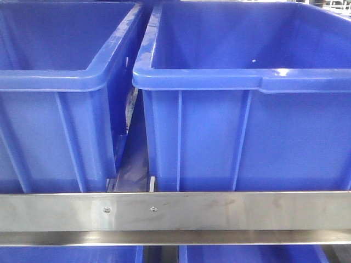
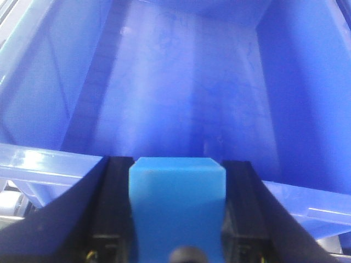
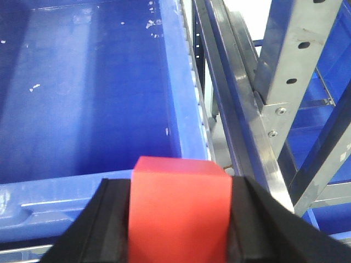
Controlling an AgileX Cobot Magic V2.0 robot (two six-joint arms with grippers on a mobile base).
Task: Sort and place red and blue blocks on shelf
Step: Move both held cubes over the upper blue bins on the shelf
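Observation:
In the left wrist view the blue block [image 2: 177, 205] sits clamped between the black fingers of my left gripper [image 2: 177, 164], just behind the near rim of a big blue bin [image 2: 181, 93]. The right wrist view shows my right gripper [image 3: 179, 189] shut on the red block [image 3: 178, 211], over the near rim of another blue bin [image 3: 82, 93]. The shelf shows as a steel rail [image 1: 175, 211] in the front view and as a perforated upright [image 3: 293, 60] at the right. Neither gripper appears in the front view.
Two large blue bins [image 1: 55, 93] [image 1: 247, 109] stand side by side on the shelf, with a narrow gap and a roller track [image 1: 134, 164] between them. More blue bins [image 1: 247, 255] show below the rail. A steel rail and rollers [image 3: 219, 98] run along the right bin's side.

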